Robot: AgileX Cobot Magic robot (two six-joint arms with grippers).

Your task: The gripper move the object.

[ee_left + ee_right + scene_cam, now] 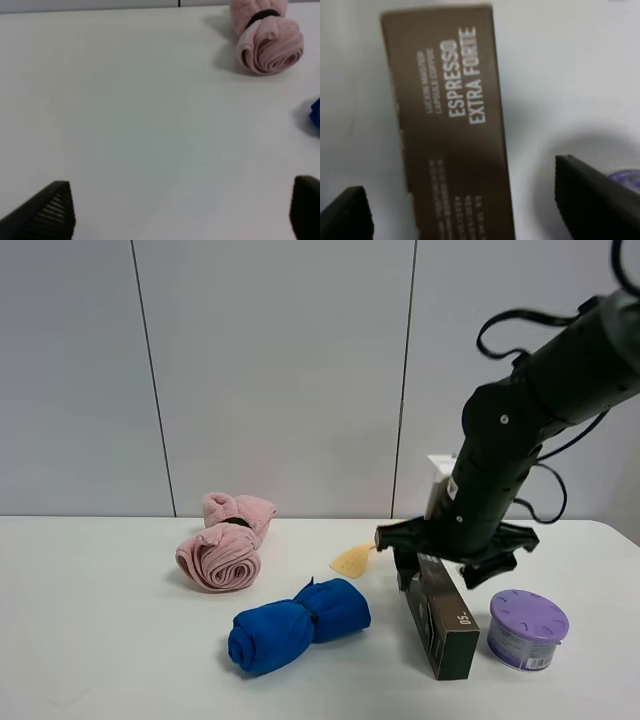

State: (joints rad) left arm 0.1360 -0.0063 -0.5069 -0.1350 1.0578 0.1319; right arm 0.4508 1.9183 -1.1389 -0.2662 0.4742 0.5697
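Observation:
The object, a long brown box (pixel 446 624) with dark sides and white print, lies flat on the white table, pointing toward the front edge. In the right wrist view the box (pixel 454 125) reads "ESPRESSO EXTRA FORTE". My right gripper (pixel 452 558) hovers over the box's far end with its black fingers (pixel 587 192) spread wide on either side, apart from the box. It holds nothing. My left gripper (pixel 177 210) is open and empty over bare table, and it does not show in the exterior high view.
A purple round tub (pixel 527 628) stands just right of the box and shows at the right wrist view's edge (pixel 626 178). A blue rolled towel (pixel 297 623) lies left of the box. A pink rolled towel (pixel 225 545) (pixel 270 37) lies further left. A yellow spatula (pixel 352 560) lies behind.

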